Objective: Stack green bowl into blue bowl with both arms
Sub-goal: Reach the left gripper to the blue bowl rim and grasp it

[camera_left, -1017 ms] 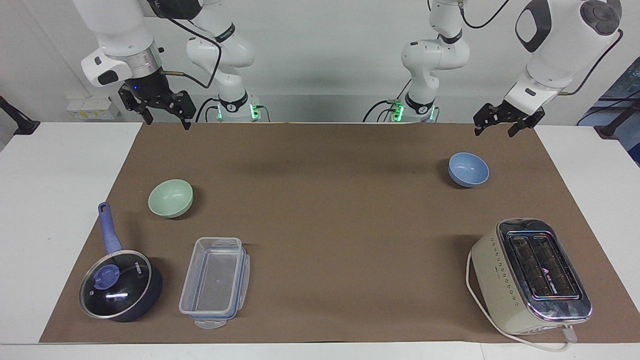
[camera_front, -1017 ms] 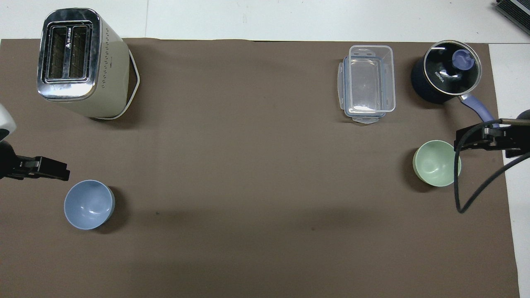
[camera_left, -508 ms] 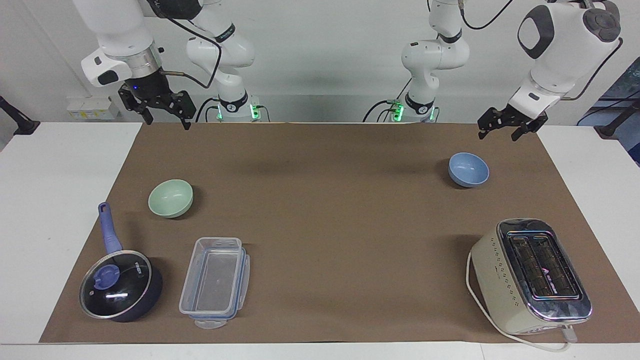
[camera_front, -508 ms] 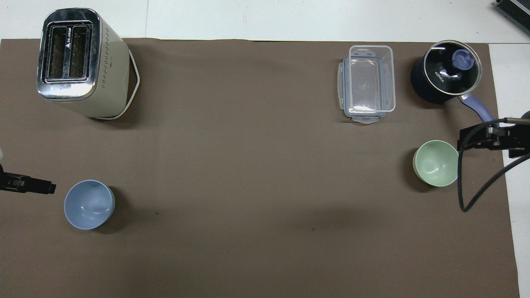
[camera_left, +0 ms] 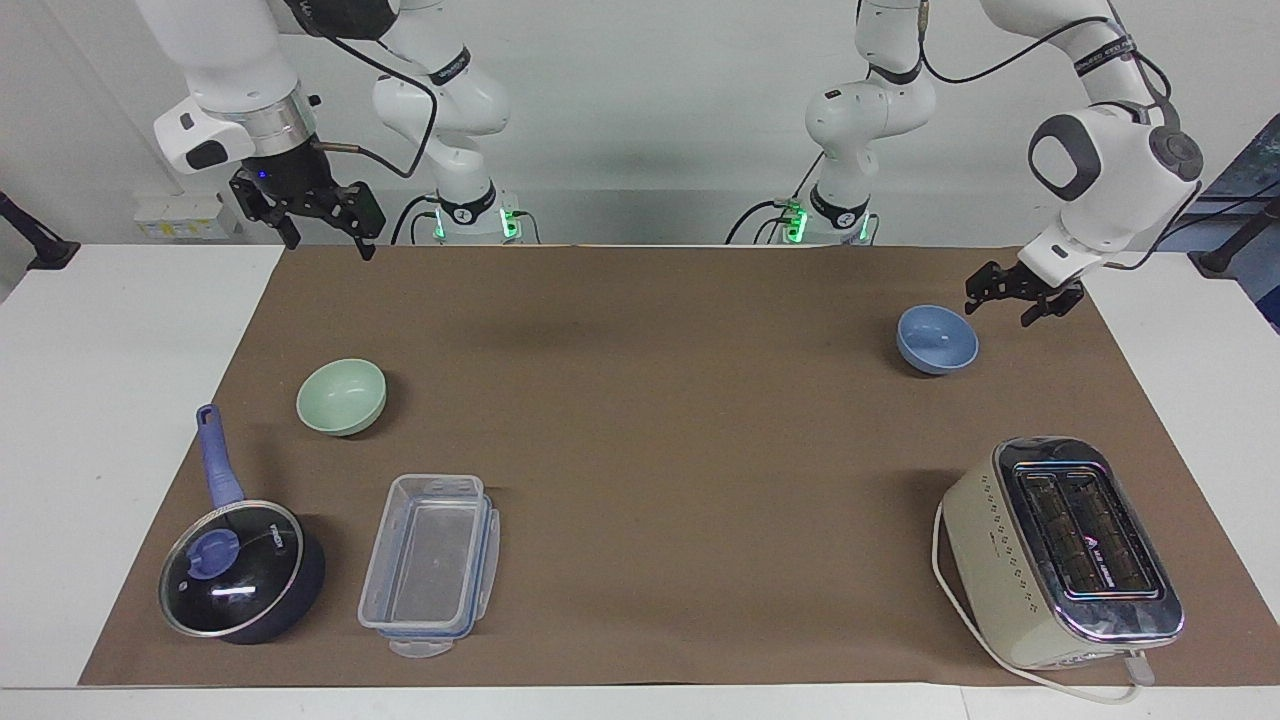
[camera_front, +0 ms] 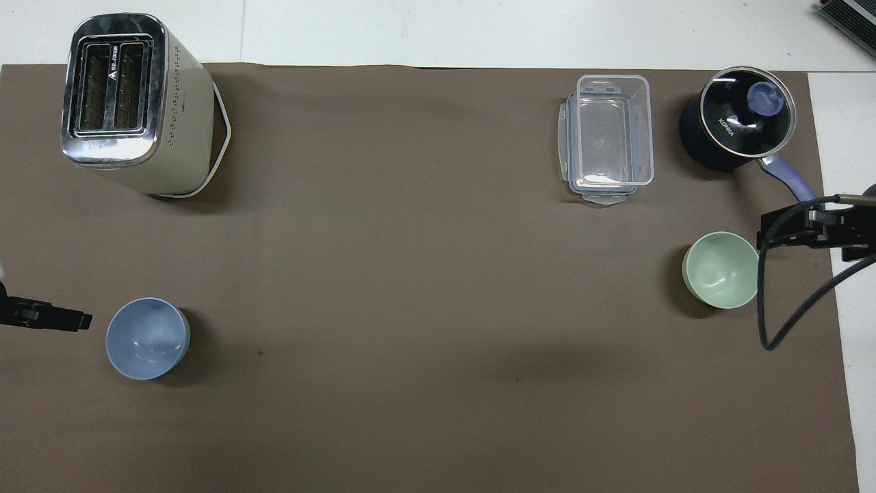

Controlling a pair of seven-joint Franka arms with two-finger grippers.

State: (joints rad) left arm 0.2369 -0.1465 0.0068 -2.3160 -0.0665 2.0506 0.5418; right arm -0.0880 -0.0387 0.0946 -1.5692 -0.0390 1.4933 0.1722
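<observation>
The green bowl point(camera_left: 341, 396) sits near the right arm's end of the counter point(camera_left: 660, 420), the blue bowl point(camera_left: 937, 339) well apart toward the left arm's end, so each arm likely serves its own bowl. The left pincer point(camera_left: 1018, 297), spread, hangs low just beside the blue bowl, probably to grip its rim. The right pincer point(camera_left: 318, 214), also spread, hovers high, empty.

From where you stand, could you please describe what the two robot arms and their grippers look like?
Both arms are glossy white, rounded jointed segments with black bands at the joints and green lights glowing at their bases. The right gripper is black with two fingers, under a silver wrist ring, with a black cable looping beside it. The left gripper is black too; black cables run along its arm.
</observation>
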